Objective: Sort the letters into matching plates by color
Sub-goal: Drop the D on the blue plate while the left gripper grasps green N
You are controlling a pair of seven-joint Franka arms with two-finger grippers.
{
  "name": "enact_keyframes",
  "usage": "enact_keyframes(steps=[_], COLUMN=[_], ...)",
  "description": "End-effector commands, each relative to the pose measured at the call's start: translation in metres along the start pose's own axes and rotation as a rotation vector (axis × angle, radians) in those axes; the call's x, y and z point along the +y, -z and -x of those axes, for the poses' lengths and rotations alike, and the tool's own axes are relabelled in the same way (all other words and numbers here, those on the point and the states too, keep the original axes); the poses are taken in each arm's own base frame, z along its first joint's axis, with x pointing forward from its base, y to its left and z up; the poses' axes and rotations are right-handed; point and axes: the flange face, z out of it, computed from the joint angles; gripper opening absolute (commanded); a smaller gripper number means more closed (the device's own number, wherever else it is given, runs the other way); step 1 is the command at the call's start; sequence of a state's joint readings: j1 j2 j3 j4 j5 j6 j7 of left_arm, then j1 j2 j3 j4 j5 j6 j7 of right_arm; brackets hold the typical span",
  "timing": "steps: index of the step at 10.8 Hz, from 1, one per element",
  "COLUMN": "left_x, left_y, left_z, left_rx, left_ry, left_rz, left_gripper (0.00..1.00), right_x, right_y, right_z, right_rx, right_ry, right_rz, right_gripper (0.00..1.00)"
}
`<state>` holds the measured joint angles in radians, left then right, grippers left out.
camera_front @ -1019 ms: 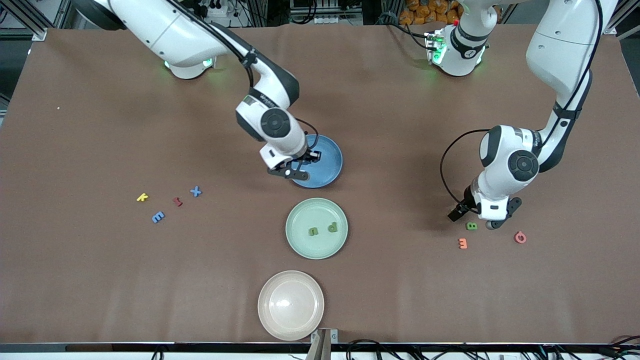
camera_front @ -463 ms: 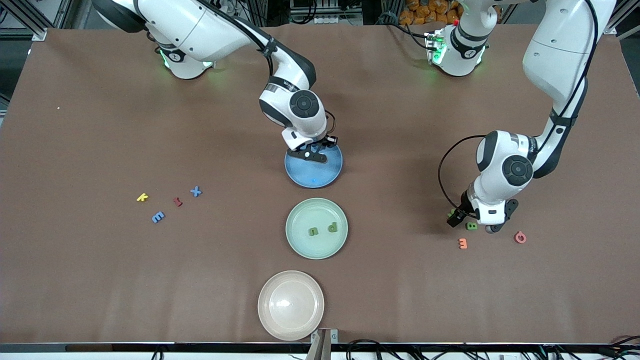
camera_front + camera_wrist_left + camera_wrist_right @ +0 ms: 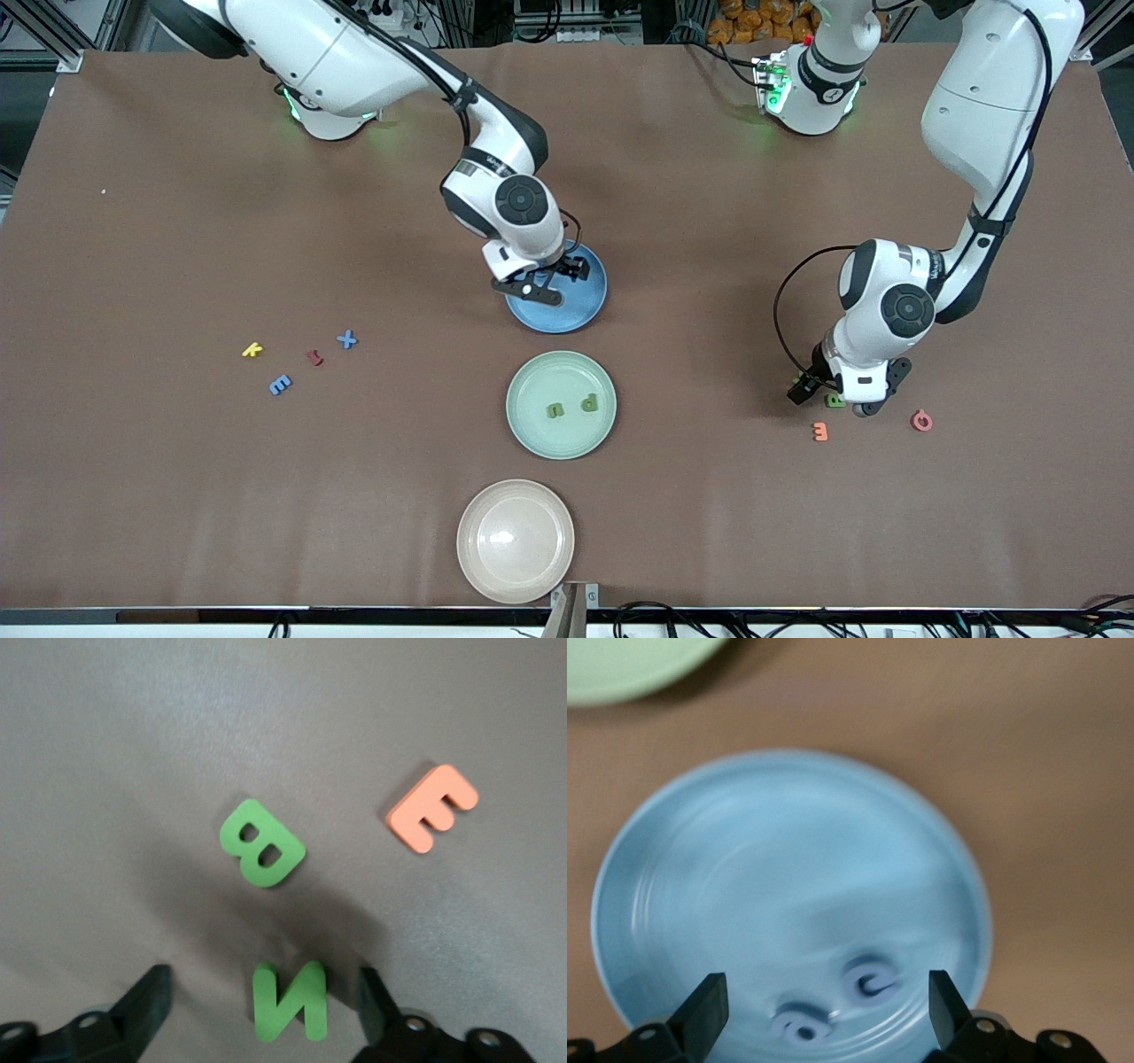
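My right gripper hangs open just above the blue plate. In the right wrist view two blue letters lie loose in the plate between the open fingers. My left gripper is low over the table at the left arm's end, open, with a green N lying between its fingers. A green B and an orange E lie just past the N. The green plate holds two green letters.
A pale beige plate sits near the table's front edge. Toward the right arm's end lie a yellow letter, a red one, a blue X and a blue E. A pink letter lies by the left gripper.
My right gripper moved in over the blue plate and opened, letting go of a blue letter there. My left gripper shifted and sank over the green letters.
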<state>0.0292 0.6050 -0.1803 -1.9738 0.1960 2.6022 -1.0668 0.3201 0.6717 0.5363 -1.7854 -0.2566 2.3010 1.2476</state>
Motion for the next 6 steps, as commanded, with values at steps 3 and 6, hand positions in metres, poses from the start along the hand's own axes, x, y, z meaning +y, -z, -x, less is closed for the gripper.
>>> enact_keyframes(steps=[3,6], left_x=[0.005,0.011], left_y=[0.0,0.007], left_z=[-0.003,-0.007], left_rx=[0.032,0.043], left_ry=[-0.02,-0.023], left_rz=[-0.004,0.011], left_gripper=[0.0,0.0], right_x=[0.141,0.267], right_y=[0.105,0.104], right_z=[-0.148,-0.239], right_rx=[0.036,0.002], right_ry=[0.205,0.498], right_rz=[0.116,0.133], right_gripper=[1.0,1.0])
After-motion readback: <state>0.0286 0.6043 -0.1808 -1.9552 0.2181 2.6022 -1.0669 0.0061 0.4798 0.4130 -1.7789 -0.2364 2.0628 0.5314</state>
